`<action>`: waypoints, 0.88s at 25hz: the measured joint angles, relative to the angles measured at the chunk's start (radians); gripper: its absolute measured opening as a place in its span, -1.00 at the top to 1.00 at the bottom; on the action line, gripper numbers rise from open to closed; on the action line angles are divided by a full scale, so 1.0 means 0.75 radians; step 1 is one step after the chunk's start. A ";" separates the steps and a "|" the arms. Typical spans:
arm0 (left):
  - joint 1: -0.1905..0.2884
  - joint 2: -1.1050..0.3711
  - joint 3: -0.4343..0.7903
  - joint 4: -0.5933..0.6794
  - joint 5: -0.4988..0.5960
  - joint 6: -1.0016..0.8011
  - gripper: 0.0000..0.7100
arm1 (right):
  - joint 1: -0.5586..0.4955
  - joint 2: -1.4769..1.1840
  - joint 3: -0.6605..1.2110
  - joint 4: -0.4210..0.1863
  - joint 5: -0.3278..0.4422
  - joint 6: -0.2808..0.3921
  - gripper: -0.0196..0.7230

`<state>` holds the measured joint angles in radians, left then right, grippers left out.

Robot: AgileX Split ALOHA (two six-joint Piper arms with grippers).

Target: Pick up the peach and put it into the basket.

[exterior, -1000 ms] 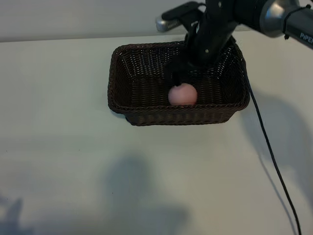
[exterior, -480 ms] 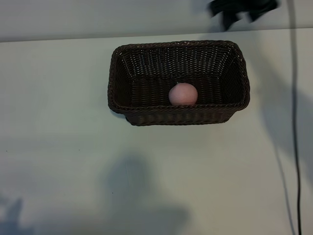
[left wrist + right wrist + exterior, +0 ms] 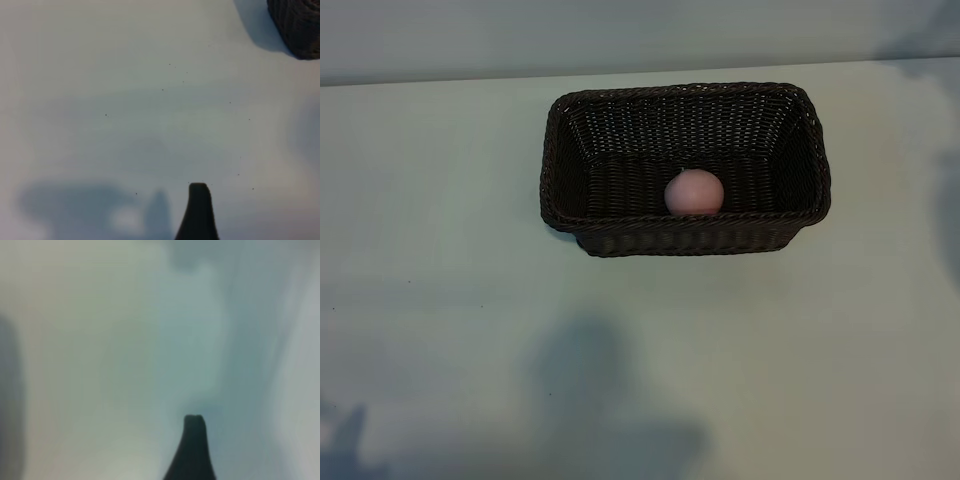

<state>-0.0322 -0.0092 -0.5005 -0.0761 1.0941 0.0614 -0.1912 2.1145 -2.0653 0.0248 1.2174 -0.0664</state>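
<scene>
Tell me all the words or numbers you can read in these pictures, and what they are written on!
There are none to read right now. The basket is plain brown wicker with no label. The peach inside it has no sticker. The table shows only shadows and tiny specks, no writing. The wrist views show just a dark fingertip each, with nothing printed on them.

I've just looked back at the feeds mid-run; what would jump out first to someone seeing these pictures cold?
The dark wicker basket in the far middle of the pale table draws the eye, with the pink peach lying inside against its near wall. No arm appears in the exterior view. Each wrist view shows only one dark fingertip over bare table, and a corner of the basket edges into the left wrist view.
</scene>
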 joint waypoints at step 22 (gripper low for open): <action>0.000 0.000 0.000 0.000 0.000 0.001 -0.66 | -0.046 -1.131 0.639 0.057 0.006 0.002 -0.66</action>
<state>-0.0322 -0.0092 -0.5005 -0.0761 1.0941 0.0623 -0.2255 1.2662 -1.5864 0.0674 1.2217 -0.0646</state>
